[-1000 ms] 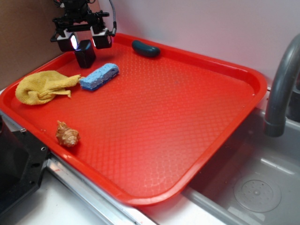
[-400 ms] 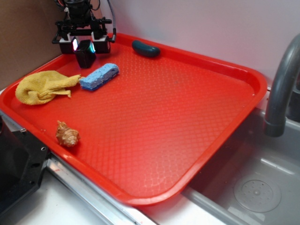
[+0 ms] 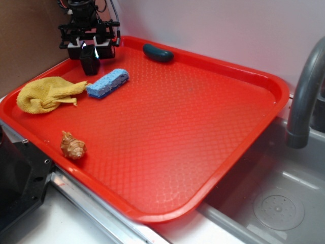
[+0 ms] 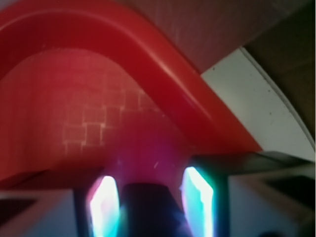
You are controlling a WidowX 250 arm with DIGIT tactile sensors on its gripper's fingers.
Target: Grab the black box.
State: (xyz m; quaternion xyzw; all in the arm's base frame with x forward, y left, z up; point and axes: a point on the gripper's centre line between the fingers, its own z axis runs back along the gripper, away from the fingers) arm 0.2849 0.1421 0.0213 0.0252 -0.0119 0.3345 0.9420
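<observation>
The black box (image 3: 90,61) stands on end in the far left corner of the red tray (image 3: 177,127). My gripper (image 3: 90,51) comes down over it from above, one lit finger on each side of its upper part, shut on it. In the wrist view the black box (image 4: 148,217) fills the gap between the two glowing pads (image 4: 104,207), with the tray's corner rim (image 4: 163,74) just beyond. The box's base still rests on the tray.
A blue sponge (image 3: 107,83) lies just right of the box and a yellow cloth (image 3: 45,94) to its front left. A dark teal rounded object (image 3: 158,53) lies at the back rim. A brown shell-like thing (image 3: 73,146) sits near the front edge. Sink (image 3: 269,203) and faucet (image 3: 304,96) are at right.
The fingers have drawn in from a wide spread to pressing against the box's sides. The box now stands straighter; the arm has come down and shifted slightly to the left.
</observation>
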